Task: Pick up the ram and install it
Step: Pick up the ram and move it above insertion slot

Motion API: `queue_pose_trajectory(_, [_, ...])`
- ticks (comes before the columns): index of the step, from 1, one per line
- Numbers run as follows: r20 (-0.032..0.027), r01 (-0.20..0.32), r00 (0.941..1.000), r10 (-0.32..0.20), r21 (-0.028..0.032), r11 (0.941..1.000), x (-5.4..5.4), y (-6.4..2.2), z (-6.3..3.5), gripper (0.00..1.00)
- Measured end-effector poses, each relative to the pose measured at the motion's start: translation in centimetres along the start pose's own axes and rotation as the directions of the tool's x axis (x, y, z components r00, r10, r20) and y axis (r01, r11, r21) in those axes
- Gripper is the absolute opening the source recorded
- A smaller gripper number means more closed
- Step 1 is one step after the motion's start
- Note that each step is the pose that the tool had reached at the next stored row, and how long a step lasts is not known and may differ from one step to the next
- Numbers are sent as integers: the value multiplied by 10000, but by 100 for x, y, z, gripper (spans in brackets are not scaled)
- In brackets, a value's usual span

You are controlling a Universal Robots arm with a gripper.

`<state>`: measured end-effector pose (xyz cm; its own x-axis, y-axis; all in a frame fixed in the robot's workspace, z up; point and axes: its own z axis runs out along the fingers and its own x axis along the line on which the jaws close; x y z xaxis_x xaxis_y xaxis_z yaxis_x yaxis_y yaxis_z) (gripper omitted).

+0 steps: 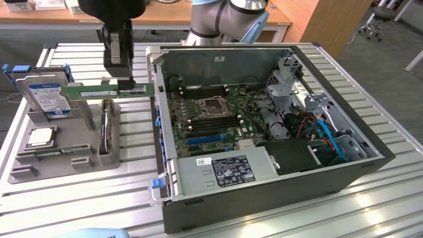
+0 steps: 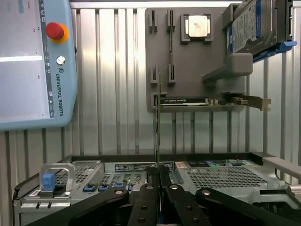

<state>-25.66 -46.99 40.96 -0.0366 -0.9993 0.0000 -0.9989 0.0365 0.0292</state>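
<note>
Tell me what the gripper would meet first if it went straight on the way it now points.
The gripper points down with its jaws shut on the ram. It would probably meet the grey holder tray first, near the upright card. It could instead meet the slatted table beside it, as depth is unclear.

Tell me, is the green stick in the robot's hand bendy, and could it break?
Probably stiff: the ram sticks out straight sideways from the hand without drooping. Likely light, since a small pinch holds it up. Edge-on it looks very thin, so perhaps fragile.
</note>
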Motion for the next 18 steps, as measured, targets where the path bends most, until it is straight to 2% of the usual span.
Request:
queue_pose_trajectory(5, [0,0,10000,0,0,10000,-2,-83,-2,12])
queue_pose_trajectory(18, [0,3,10000,-3,0,10000,-7,-386,-11,12])
